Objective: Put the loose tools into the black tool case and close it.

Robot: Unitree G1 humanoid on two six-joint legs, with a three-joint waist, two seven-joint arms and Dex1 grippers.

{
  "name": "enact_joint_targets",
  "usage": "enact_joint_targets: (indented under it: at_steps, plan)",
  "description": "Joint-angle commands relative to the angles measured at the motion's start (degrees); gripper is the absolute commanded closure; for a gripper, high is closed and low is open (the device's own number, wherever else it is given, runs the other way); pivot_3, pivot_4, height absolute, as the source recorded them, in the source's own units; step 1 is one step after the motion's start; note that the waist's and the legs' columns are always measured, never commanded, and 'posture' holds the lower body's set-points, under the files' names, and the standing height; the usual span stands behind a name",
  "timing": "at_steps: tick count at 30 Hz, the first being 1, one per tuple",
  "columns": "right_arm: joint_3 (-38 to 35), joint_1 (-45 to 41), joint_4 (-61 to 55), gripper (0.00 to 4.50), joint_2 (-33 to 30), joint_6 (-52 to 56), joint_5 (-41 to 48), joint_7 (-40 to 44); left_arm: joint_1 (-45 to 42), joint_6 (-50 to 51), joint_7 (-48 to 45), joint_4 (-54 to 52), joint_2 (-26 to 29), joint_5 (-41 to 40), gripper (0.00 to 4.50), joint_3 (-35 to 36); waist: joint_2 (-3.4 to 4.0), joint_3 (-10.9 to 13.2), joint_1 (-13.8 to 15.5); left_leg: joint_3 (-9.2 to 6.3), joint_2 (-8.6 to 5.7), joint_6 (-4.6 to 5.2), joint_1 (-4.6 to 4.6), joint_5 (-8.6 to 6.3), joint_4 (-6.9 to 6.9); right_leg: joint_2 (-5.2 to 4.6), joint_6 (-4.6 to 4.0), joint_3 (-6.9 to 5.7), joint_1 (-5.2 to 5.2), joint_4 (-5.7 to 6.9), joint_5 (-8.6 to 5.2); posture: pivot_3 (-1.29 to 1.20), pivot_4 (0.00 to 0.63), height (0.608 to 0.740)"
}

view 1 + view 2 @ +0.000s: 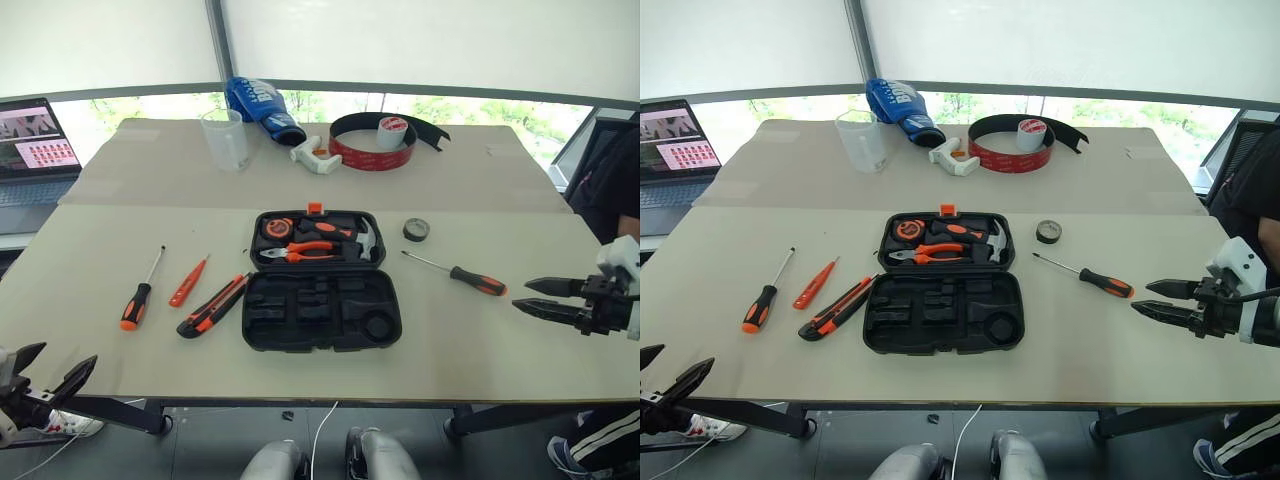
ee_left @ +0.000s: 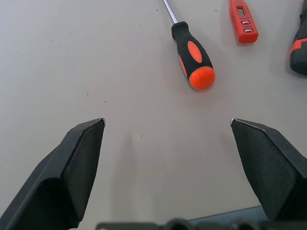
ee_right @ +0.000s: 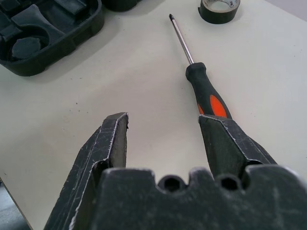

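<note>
The black tool case (image 1: 320,312) lies open mid-table, its near half showing bare moulded slots. Left of it lie an orange-black screwdriver (image 1: 140,292), a small all-orange screwdriver (image 1: 188,282) and a black-orange utility knife (image 1: 212,306). To the case's right are a second long screwdriver (image 1: 465,275) and a small dark tape roll (image 1: 416,230). My left gripper (image 1: 60,358) hovers open at the table's front left corner, short of the first screwdriver's handle (image 2: 194,55). My right gripper (image 1: 522,296) is open just right of the second screwdriver's handle (image 3: 204,86), holding nothing.
The case's far half holds orange pliers (image 1: 305,250), a hammer and a tape measure. At the back stand a clear cup (image 1: 225,138), a blue bag (image 1: 262,105), a red-black tape band (image 1: 375,140) and a laptop (image 1: 35,150). A person (image 1: 610,180) sits at the right edge.
</note>
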Motion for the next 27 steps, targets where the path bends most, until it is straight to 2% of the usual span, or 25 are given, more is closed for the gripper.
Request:
enact_joint_targets:
  at_steps: [1,8,11,15,21,27]
  plan:
    - [-1.1,-1.4,0.4,1.21,-0.3,-1.7,-0.4,-0.3,0.3,2.9,1.6,-2.8,0.3,-1.0,0.00,1.0,0.00,0.0,0.0,0.00,0.00,0.00,0.00,0.00,0.00,0.00,0.00,0.00,0.00,0.00,0.00,0.00,0.150,0.730]
    - [0.7,-3.5,-3.9,1.21,-0.8,-3.5,-1.7,-0.5,-5.0,20.8,6.2,-9.2,4.9,-6.3,0.00,-2.1,0.01,0.0,0.1,-0.01,0.00,-0.06,0.00,0.03,0.02,0.00,0.04,-0.01,0.02,0.05,0.02,0.00,0.150,0.730]
    - [0.6,-3.3,-11.2,1.21,-0.9,0.2,1.7,0.6,-8.8,25.5,7.7,-8.5,7.3,-6.4,0.00,-3.8,0.08,0.0,-0.1,0.00,0.00,-0.10,0.03,0.05,0.01,0.01,0.04,-0.01,0.00,0.13,0.02,0.00,0.150,0.730]
    - [1.3,-4.4,-22.3,1.21,1.1,4.7,6.0,-2.4,-17.5,29.5,10.6,-3.7,9.9,-4.5,0.00,-9.4,0.11,0.1,-0.1,-0.01,0.00,-0.21,0.05,0.11,0.01,0.02,0.04,-0.01,-0.01,0.22,0.02,0.00,0.150,0.730]
    - [2.9,-6.1,-36.3,1.21,5.6,11.3,13.8,-8.1,-27.2,30.3,10.9,6.8,11.0,-0.1,0.00,-19.5,0.09,0.1,-0.1,-0.01,-0.01,-0.28,0.07,0.14,0.00,0.03,0.03,-0.03,-0.04,0.28,0.03,0.00,0.150,0.730]
    - [2.3,-11.2,-39.0,1.21,8.5,17.6,21.7,-14.0,-37.1,26.1,9.0,18.0,11.4,5.3,0.00,-28.3,0.11,0.1,0.4,-0.01,-0.06,-0.40,0.12,0.20,0.02,-0.02,-0.03,-0.07,0.03,0.29,0.07,0.00,0.150,0.730]
